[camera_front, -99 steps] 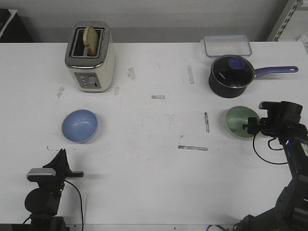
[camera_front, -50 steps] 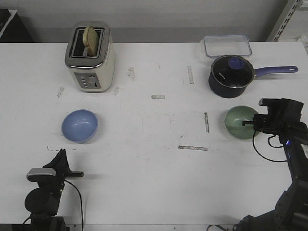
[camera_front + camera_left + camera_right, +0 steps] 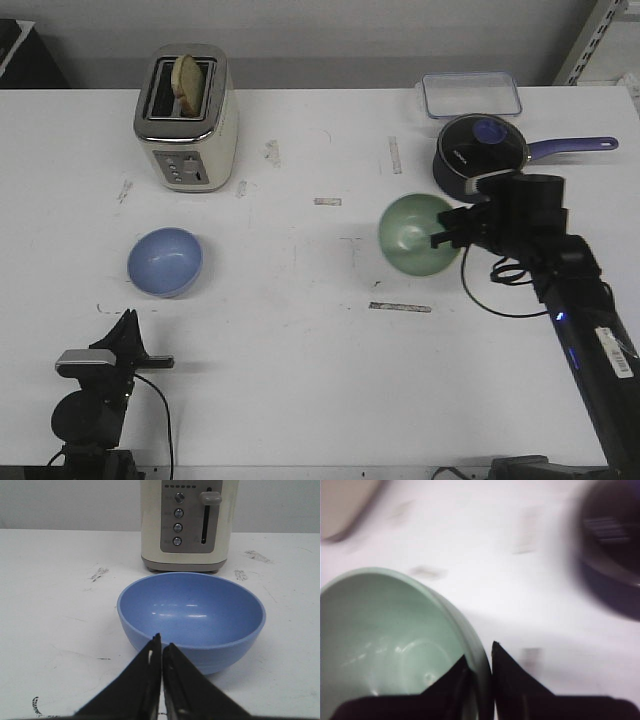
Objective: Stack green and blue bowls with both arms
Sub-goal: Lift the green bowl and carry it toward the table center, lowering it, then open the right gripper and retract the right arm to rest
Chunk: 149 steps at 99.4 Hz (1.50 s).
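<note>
My right fingers [image 3: 479, 672] pinch the green bowl [image 3: 418, 235] by its rim; it looks light, stiff, slick. Left fingers [image 3: 161, 652] pressed together near the blue bowl [image 3: 191, 619].

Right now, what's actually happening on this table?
The right gripper is pinched on the rim of the pale mint green bowl, one finger inside and one outside, holding it near the table's middle, beside the dark navy saucepan. The left gripper sits closed and idle, just short of the light periwinkle blue bowl, which stands untouched before the cream toaster. Nothing is stacked yet.
</note>
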Each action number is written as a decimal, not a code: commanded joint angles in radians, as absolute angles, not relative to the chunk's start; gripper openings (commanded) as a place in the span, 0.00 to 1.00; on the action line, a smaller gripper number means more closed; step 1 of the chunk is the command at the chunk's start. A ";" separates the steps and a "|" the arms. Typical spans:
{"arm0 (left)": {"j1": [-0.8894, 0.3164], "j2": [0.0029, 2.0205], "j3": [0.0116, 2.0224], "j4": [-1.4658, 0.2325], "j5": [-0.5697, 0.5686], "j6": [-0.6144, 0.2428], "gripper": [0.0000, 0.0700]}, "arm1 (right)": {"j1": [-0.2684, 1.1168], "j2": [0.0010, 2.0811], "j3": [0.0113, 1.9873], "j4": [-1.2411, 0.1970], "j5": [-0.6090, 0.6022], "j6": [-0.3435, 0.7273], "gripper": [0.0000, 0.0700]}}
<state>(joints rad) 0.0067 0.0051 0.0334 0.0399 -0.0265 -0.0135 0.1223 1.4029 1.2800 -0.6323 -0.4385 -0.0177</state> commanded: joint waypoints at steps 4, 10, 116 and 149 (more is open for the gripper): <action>0.009 0.003 0.012 0.050 -0.026 -0.016 0.00 | 0.278 1.431 1.290 -0.632 -0.444 0.023 0.00; 0.009 0.003 0.012 0.050 -0.026 -0.016 0.00 | 0.364 1.448 1.290 -0.626 -0.443 0.023 0.00; 0.009 0.003 0.012 0.051 -0.026 -0.016 0.00 | 0.616 1.790 1.290 -0.611 -0.371 -0.058 0.30; 0.009 0.003 0.012 0.050 -0.026 -0.016 0.00 | 0.588 1.655 1.291 -0.606 -0.369 -0.057 0.68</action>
